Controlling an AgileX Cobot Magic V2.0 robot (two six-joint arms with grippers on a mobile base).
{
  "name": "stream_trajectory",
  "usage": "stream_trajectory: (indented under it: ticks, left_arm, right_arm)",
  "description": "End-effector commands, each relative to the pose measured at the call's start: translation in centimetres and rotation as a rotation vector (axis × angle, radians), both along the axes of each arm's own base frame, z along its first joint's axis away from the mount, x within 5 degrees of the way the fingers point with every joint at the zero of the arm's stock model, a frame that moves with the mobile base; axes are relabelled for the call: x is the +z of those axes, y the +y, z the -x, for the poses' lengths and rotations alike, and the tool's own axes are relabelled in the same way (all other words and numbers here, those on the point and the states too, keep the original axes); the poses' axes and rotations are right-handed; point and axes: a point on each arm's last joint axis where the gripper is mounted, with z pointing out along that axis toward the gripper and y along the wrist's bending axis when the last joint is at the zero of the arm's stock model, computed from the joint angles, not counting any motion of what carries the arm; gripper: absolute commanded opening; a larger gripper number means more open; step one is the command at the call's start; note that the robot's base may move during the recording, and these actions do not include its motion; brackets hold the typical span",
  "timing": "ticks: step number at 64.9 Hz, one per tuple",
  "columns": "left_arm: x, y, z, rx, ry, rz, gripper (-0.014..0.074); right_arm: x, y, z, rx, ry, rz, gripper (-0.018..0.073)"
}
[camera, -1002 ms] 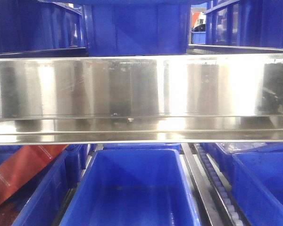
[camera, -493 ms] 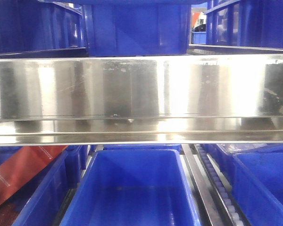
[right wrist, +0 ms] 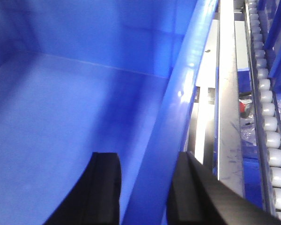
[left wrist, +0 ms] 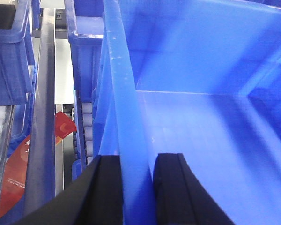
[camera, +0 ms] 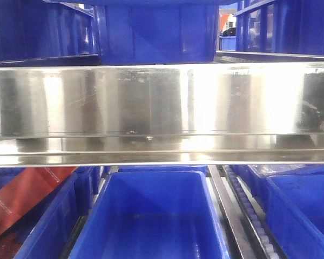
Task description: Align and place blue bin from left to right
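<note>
The blue bin point(camera: 151, 216) is held up empty, above the steel shelf beam; neither gripper shows in the front view. In the left wrist view my left gripper point(left wrist: 136, 157) is shut on the bin's left wall, its black fingers point(left wrist: 107, 187) pressed to both sides of the rim, with the bin's bare floor point(left wrist: 201, 122) to the right. Seen from the right wrist, my right gripper point(right wrist: 150, 154) straddles the right wall of the blue bin point(right wrist: 61, 93), one finger inside and one outside, closed against the rim.
A wide steel shelf beam point(camera: 162, 108) crosses the front view, with more blue crates point(camera: 156, 32) above it. Neighbouring blue bins point(camera: 302, 216) flank the lane. A red packet point(left wrist: 18, 164) lies to the left, below a steel rail point(left wrist: 44, 117). A roller track point(right wrist: 271, 140) runs along the right.
</note>
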Motion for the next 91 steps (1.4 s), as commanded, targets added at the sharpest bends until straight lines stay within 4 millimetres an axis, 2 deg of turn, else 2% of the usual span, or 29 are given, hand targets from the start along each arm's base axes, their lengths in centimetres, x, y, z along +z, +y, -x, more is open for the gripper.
stream_trajectory:
  ticks: [1, 12, 20, 36, 56, 75, 81, 86, 91]
  left_arm:
    - [2.2, -0.8, 1.2, -0.048, -0.103, 0.088, -0.0111]
    - [2.3, -0.8, 1.2, -0.046, -0.117, 0.092, -0.0111]
    - [2.0, -0.9, 0.8, -0.045, -0.111, 0.091, -0.0111]
    - [-1.0, -1.5, -2.3, -0.039, -0.032, 0.067, -0.0111]
    - [-3.9, -1.3, -5.0, 0.005, 0.006, -0.053, -0.0111]
    - [-6.3, -1.5, -6.8, 0.007, 0.064, -0.079, -0.0106]
    - [-6.9, -1.6, -7.1, 0.007, 0.078, -0.082, -0.0053]
    - [-7.5, -1.7, -7.5, 0.006, 0.095, -0.086, 0.0049]
    - [-7.9, -1.8, -7.7, 0.006, 0.104, -0.088, 0.0195]
  right_arm:
    - [1.4, 0.2, 0.1, 0.0, -0.105, -0.054, -0.007]
    - [1.6, 0.2, 0.0, 0.001, -0.12, -0.056, -0.007]
    - [0.9, -0.2, -0.7, -0.014, -0.105, -0.047, -0.007]
    - [-1.2, -1.3, -3.9, -0.048, -0.102, -0.017, -0.007]
    - [-4.4, -0.8, -7.4, -0.04, -0.104, 0.006, -0.007]
    - [-7.0, -0.8, -9.3, -0.043, -0.042, 0.027, -0.0066]
    - [-7.4, -0.8, -9.5, -0.032, -0.033, 0.049, -0.0066]
    - [-7.7, -0.8, -9.6, -0.021, -0.028, 0.066, -0.0064]
    - [-7.7, -0.8, -9.6, -0.018, -0.029, 0.071, -0.0046]
